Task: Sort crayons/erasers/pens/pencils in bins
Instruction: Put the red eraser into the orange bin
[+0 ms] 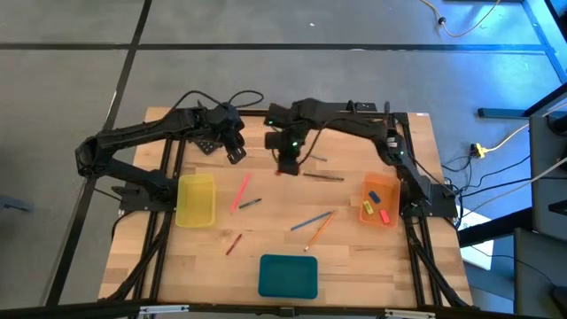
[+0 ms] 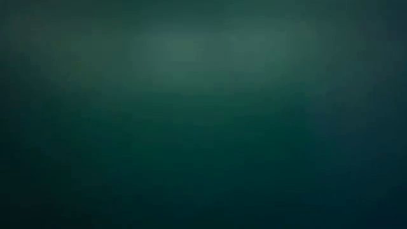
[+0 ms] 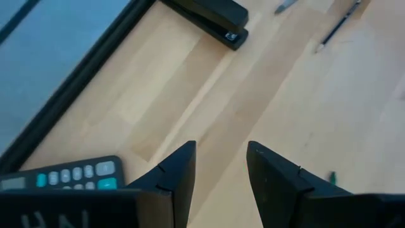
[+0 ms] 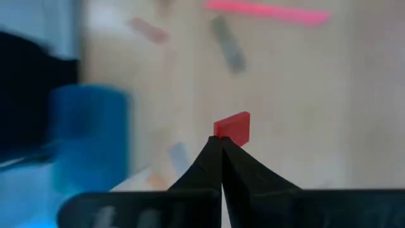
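Right gripper [image 1: 288,166] hangs well above the table's middle in the high view, near twelve o'clock. Its arm reaches in from the right side and bends down. Left gripper [image 1: 236,152] waits at about ten o'clock, by the black calculator [image 1: 205,143]. The orange bin [image 1: 379,200] at three o'clock has erasers in it, so the red eraser [image 1: 280,171] likely goes there too. The yellow bin [image 1: 196,199] sits at nine, the teal bin [image 1: 288,276] at six. Pens and pencils lie between.

The low view shows nothing, just dark green.

The left wrist view shows its two fingers [image 3: 177,177] apart, holding nothing.

The right wrist view shows its fingers [image 4: 209,166] pinched together, tips touching the red eraser; I cannot tell if they grip it.
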`<state>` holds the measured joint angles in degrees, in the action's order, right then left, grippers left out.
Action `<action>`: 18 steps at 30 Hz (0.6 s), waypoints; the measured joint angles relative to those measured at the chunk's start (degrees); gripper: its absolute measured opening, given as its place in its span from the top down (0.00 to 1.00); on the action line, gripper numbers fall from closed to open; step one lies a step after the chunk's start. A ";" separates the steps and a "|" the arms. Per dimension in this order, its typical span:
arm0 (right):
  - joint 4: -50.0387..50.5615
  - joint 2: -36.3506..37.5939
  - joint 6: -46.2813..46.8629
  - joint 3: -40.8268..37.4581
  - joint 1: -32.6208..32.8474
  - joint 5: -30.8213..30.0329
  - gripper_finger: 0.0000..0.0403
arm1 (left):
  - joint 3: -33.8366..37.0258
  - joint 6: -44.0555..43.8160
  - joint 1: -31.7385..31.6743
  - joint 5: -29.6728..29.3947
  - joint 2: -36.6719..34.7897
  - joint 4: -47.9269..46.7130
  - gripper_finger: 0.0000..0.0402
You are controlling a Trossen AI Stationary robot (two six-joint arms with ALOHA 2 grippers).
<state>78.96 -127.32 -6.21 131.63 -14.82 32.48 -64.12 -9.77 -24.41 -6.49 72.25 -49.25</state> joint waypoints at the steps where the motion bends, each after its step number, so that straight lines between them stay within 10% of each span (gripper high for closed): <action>1: 1.80 0.85 -0.21 0.00 -0.14 2.66 1.00 | 0.00 -0.54 0.32 0.00 0.00 0.00 0.66; 9: 8.40 7.82 -3.03 0.04 0.37 21.48 1.00 | 0.00 -4.68 3.29 0.03 0.00 1.42 0.66; 18: 8.39 15.57 -3.85 0.07 3.25 26.72 1.00 | 0.00 -10.34 6.92 0.02 0.00 5.84 0.66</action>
<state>87.35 -111.75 -10.07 131.70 -11.57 59.20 -64.12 -20.11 -17.50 -6.46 72.25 -43.41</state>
